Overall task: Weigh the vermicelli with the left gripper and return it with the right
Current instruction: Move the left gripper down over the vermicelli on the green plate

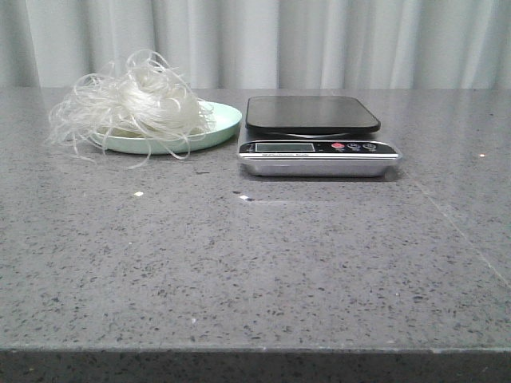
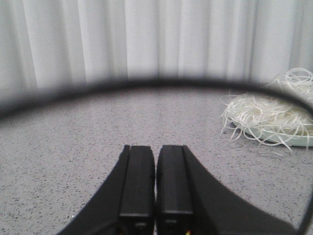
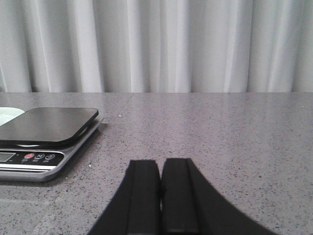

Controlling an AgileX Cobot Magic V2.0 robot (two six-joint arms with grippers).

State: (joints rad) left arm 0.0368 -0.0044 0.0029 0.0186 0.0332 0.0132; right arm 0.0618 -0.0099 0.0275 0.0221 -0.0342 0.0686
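Observation:
The vermicelli is a fluffy white nest of thin strands heaped on a pale green plate at the back left; the left wrist view also catches the vermicelli. Beside the plate stands a kitchen scale with a bare black platform, and the right wrist view has the scale too. Neither arm appears in the front view. My left gripper is shut with nothing in it, low over bare table short of the plate. My right gripper is also shut and empty, off to the side of the scale.
The table is grey speckled stone, its front edge near the bottom of the front view. A white curtain hangs behind it. Two small pale crumbs lie in front of the plate and scale. A dark cable arcs across the left wrist view.

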